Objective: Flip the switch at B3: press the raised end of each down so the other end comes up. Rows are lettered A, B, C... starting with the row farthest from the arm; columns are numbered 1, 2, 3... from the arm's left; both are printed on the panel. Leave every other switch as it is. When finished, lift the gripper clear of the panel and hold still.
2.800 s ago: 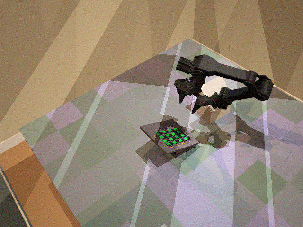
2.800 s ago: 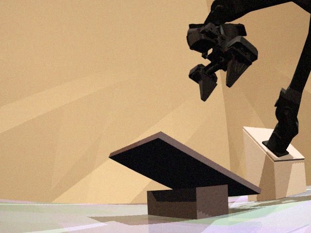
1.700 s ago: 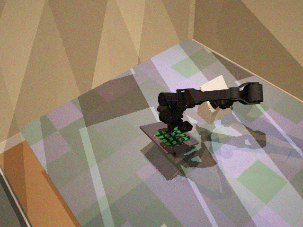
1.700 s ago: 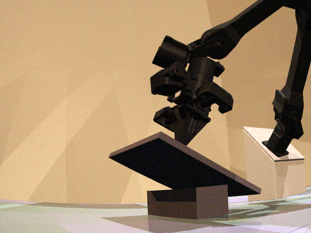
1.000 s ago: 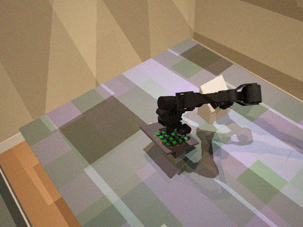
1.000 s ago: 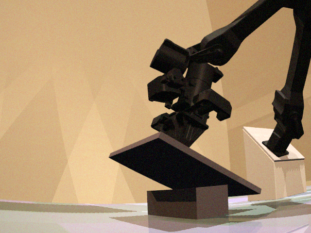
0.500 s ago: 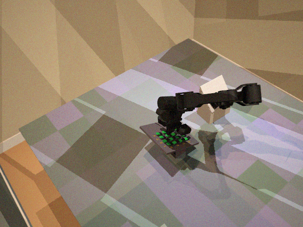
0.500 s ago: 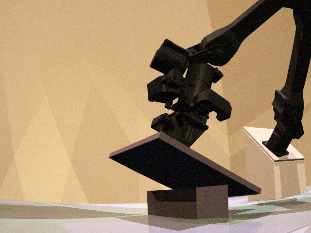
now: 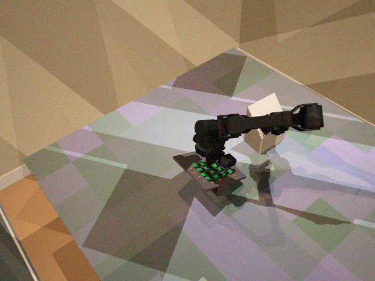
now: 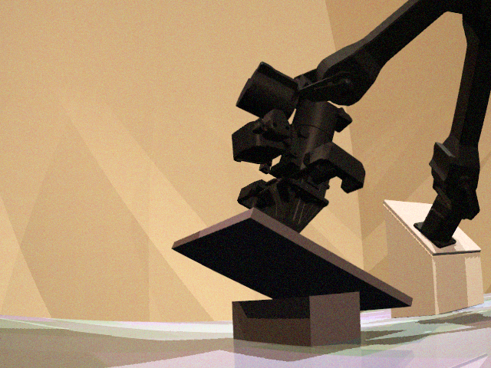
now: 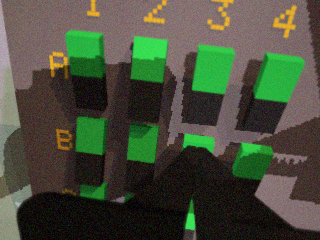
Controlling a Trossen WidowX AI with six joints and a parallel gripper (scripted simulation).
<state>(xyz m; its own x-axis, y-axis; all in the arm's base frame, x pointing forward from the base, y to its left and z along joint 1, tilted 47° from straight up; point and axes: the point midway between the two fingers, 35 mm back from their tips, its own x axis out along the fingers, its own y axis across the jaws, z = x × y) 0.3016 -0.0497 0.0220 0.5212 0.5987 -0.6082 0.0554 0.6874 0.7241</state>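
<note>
The tilted panel (image 9: 183, 159) (image 10: 277, 257) (image 11: 30, 30) carries rows of green-and-black switches. The wrist view shows printed numbers 1, 2, 3 and letters A and B. Switch B3 (image 11: 199, 141) shows only part of its green half; the fingertips cover the rest, so its tilt cannot be told. My gripper (image 11: 194, 155) is shut and empty, with its tips at B3; whether they touch it is unclear. In the exterior view the panel hides the tips. Neighbouring switches B2 (image 11: 143, 143), B4 (image 11: 252, 161) and A3 (image 11: 213, 69) stand around it.
A block base (image 10: 334, 317) holds the panel up at a slant. The arm stands on a pale slanted-top pedestal (image 9: 263, 106) (image 10: 412, 280). Row C is mostly hidden behind the gripper in the wrist view, with one green part of C1 (image 11: 94, 191) showing.
</note>
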